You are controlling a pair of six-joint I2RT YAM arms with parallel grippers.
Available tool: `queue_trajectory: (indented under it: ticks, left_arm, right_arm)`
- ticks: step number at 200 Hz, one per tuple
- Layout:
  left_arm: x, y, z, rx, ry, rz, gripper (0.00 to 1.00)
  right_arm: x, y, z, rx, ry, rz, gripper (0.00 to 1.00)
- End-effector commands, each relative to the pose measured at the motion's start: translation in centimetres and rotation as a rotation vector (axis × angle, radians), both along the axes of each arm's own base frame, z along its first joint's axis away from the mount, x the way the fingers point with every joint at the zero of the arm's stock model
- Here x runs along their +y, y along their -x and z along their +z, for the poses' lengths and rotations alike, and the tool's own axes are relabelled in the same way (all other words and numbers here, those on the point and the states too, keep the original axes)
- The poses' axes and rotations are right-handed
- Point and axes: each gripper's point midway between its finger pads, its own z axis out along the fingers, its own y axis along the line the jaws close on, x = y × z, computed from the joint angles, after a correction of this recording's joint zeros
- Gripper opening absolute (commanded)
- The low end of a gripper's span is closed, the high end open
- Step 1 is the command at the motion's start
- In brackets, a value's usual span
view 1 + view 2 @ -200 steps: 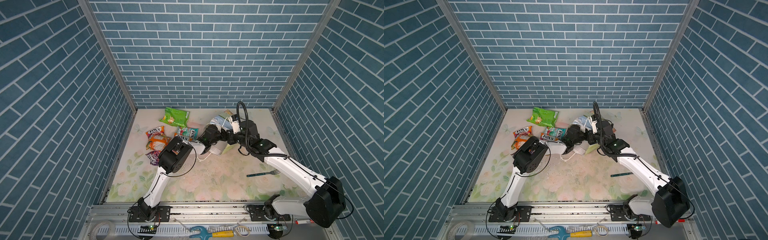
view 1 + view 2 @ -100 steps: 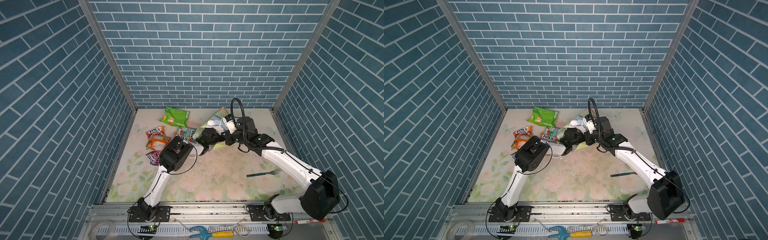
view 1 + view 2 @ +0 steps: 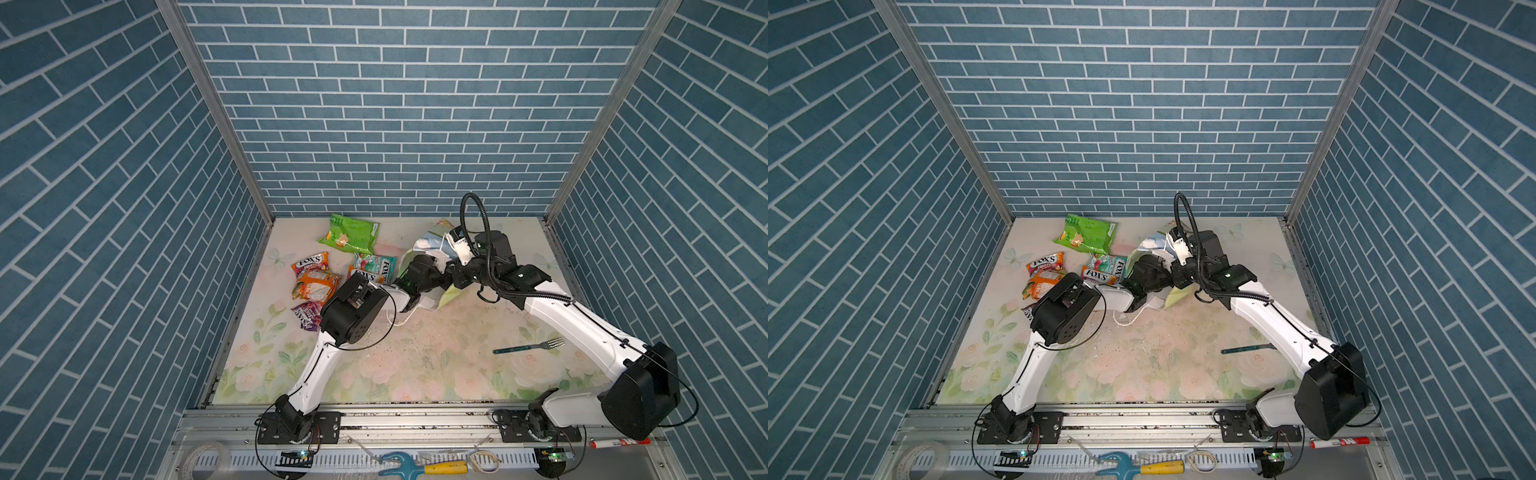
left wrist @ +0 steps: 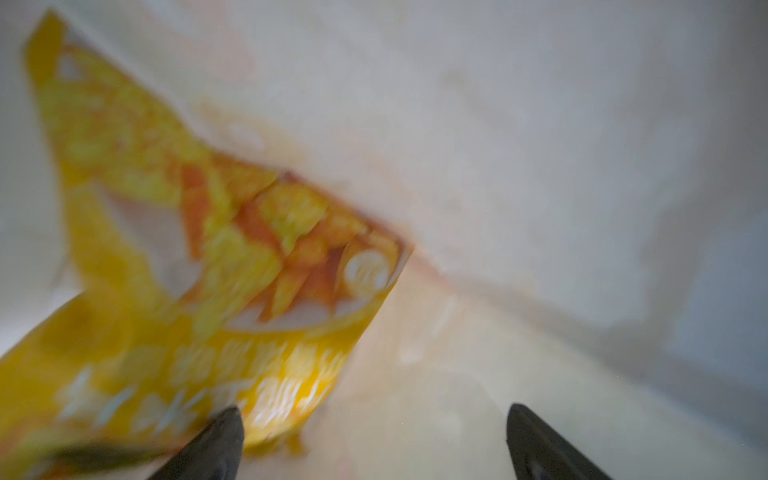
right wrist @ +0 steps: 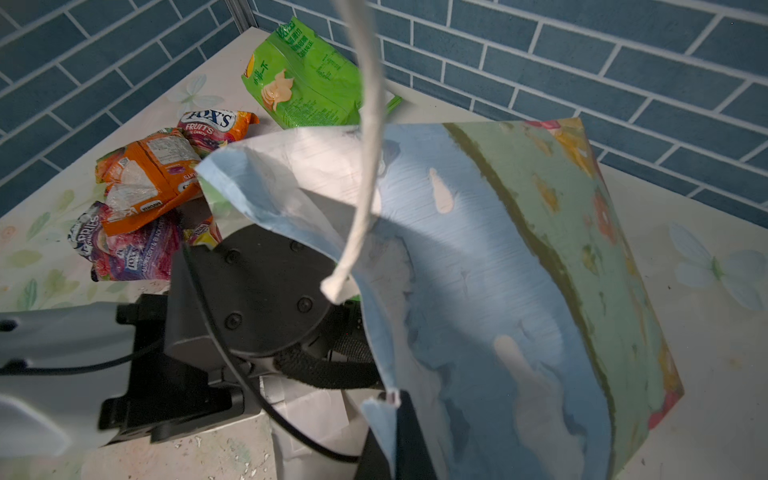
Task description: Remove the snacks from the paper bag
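Note:
The paper bag (image 3: 428, 245) (image 3: 1152, 243) lies on its side at the back of the table, sky-blue print up (image 5: 498, 249). My right gripper (image 5: 395, 405) (image 3: 451, 279) is shut on the bag's rim, holding the mouth up. My left wrist (image 3: 419, 274) reaches into that mouth. Inside, the left gripper (image 4: 372, 409) is open, and a blurred orange-yellow snack packet (image 4: 208, 270) lies against one fingertip (image 4: 226, 432). Outside on the left lie the green chip bag (image 3: 349, 235) (image 5: 303, 79), an orange packet (image 3: 313, 286) and several FOX'S packets (image 3: 309, 262).
A teal-handled fork (image 3: 528, 347) lies on the table under the right forearm. A loose white cord handle (image 5: 365, 145) hangs in front of the right wrist camera. Blue brick walls close three sides. Tools and a tape roll (image 3: 205, 457) sit on the front rail.
The right arm has held the bag's rim almost still. The left wrist has shifted slightly towards the front.

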Motion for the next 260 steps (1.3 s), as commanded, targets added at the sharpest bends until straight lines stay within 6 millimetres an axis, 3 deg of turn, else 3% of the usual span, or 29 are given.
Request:
queue_trajectory:
  ticks: [1, 52, 104, 126, 149, 192, 201, 219, 242, 255, 260]
  left_arm:
    - [-1.3, 0.2, 1.2, -0.03, -0.031, -0.018, 1.0]
    - [-3.2, 1.6, 2.6, -0.084, -0.022, -0.087, 1.0]
    - [-5.7, 4.7, 3.1, -0.154, -0.032, -0.219, 1.0]
    - [-6.2, 4.2, 3.4, -0.151, -0.013, -0.19, 1.0]
    - [-6.5, 2.1, 3.6, -0.104, 0.027, -0.093, 1.0]
    - [-6.1, -0.9, 3.1, -0.064, 0.071, 0.063, 0.99]
    - [-6.3, -1.1, 3.1, -0.057, 0.081, 0.064, 0.9]
    - [-6.5, -0.7, 3.5, -0.05, 0.095, 0.043, 0.56]
    - [-6.0, -0.3, 3.9, -0.076, 0.097, 0.037, 0.32]
    - [-5.6, -0.3, 4.0, -0.088, 0.097, 0.048, 0.04]
    - [-5.5, -0.3, 4.1, -0.089, 0.101, 0.049, 0.0]
  right_arm:
    - [-0.4, -0.4, 1.8, -0.066, 0.05, 0.016, 0.0]
    - [-0.1, 0.1, 2.1, -0.067, 0.094, 0.082, 0.0]
    - [0.8, 0.6, 2.5, -0.07, 0.095, 0.16, 0.0]
    - [1.9, 1.4, 2.2, -0.036, 0.053, 0.223, 0.0]
    - [2.7, 1.7, 2.1, -0.01, 0.001, 0.245, 0.0]
    - [2.6, 2.1, 2.1, 0.01, -0.086, 0.229, 0.0]
    - [2.4, 2.0, 2.1, 0.009, -0.107, 0.215, 0.0]
    - [1.9, 1.9, 1.9, 0.012, -0.117, 0.193, 0.0]
    - [1.3, 2.0, 1.3, 0.021, -0.11, 0.177, 0.0]
    - [1.0, 2.1, 1.0, 0.03, -0.113, 0.172, 0.0]
    - [0.8, 2.2, 0.8, 0.034, -0.112, 0.17, 0.0]
